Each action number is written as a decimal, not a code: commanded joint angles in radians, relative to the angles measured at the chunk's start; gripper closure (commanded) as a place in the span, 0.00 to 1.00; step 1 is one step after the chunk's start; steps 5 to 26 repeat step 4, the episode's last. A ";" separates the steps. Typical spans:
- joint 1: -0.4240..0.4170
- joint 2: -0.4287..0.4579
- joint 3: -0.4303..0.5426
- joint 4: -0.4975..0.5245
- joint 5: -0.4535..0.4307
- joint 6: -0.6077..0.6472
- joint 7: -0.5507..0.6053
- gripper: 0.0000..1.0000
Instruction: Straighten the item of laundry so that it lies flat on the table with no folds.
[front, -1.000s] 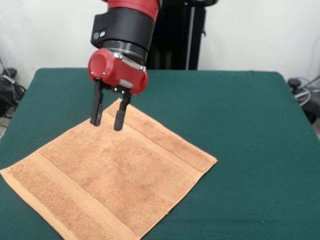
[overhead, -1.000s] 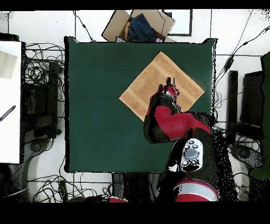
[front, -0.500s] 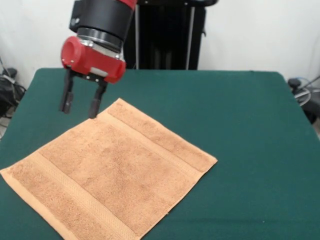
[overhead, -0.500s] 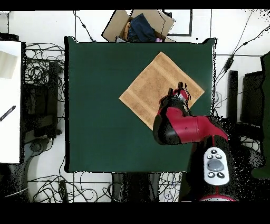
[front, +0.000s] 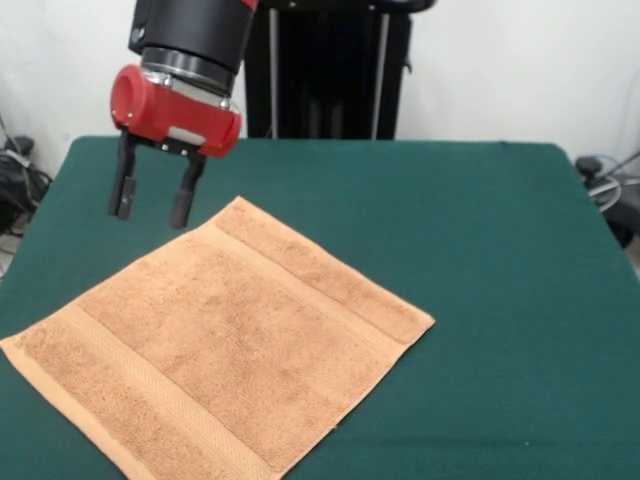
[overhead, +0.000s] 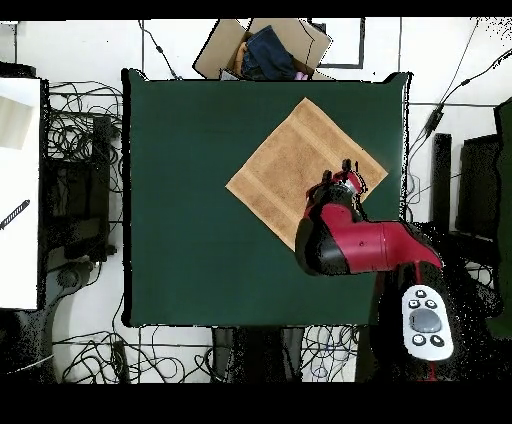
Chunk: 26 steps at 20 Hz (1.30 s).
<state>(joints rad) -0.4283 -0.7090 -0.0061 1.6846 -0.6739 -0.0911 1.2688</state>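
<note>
Lying fully spread, the small square terry towel of light orange-tan (front: 225, 345) shows no fold, bump or turned-up corner in either view; its woven bands run straight near two opposite edges and the hems sit down on the cloth of the large rectangular table with its dark green felt-like top (front: 480, 230). It rests as a diamond, one corner pointing up in the front view.

The red and black gripper (front: 150, 208) hangs in the air above the towel, its two black fingers (front: 181, 195) parted with nothing between them. A second ago it stood lower, with its tips right over the banded edge of the towel; half a second ago it had already lifted and swung sideways over the towel, and now it is a little higher and farther off again. The towel itself has not shifted across those moments.

Judged from that, the drawing-away looks like a retreat after the last adjustment, and the straightening appears done or very nearly so. From overhead, the arm covers the towel's edge nearest the base, so that strip cannot be checked there, though the front view shows it flat.
</note>
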 joint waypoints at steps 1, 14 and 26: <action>0.017 0.001 0.118 0.079 0.046 0.110 0.156 0.00; 0.019 0.004 0.114 0.075 0.061 0.117 0.163 0.00; 0.019 0.004 0.114 0.075 0.061 0.117 0.163 0.00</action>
